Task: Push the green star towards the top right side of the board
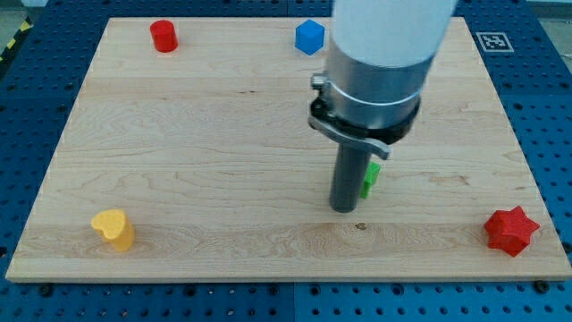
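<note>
The green star point(369, 178) sits a little right of the middle of the wooden table point(179, 161), and only a narrow green sliver of it shows, because the dark rod stands directly in front of it. The star's shape cannot really be made out from the part that is visible. The rod's lower end, my tip point(343, 207), rests on the wood just at the view's left and bottom side of the star, close enough that it looks to be touching it. The arm carries no hand, so there is nothing to be open or closed; it ends only in the rod below a grey metal collar and a white housing.

A red star point(511, 230) lies well apart near the table's bottom right corner. A yellow heart-shaped block point(113, 228) sits near the bottom left corner. A blue cube point(309, 37) stands near the top edge, above the arm's left side, and a red cylinder point(164, 35) stands near the top left corner.

A small black-and-white square marker point(492, 41) is fixed at the table's top right corner; it carries a pattern and no readable writing.
</note>
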Robot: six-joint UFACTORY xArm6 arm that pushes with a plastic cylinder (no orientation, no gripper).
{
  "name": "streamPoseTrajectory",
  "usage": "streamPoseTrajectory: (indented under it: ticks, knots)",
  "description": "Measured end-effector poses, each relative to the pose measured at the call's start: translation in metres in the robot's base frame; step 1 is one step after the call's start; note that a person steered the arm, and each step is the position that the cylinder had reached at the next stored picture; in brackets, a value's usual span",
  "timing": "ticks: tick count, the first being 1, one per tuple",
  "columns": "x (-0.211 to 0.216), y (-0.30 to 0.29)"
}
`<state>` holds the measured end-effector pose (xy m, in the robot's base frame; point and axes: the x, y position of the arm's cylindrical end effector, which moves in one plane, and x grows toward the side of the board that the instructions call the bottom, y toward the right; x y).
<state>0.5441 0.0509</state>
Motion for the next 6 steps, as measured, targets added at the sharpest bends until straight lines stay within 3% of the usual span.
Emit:
streamPoseTrajectory:
  ticks: [1, 3, 6]
  knots:
    - [-0.011, -0.022]
    - [-0.023, 0.055]
    - [-0.023, 0.126]
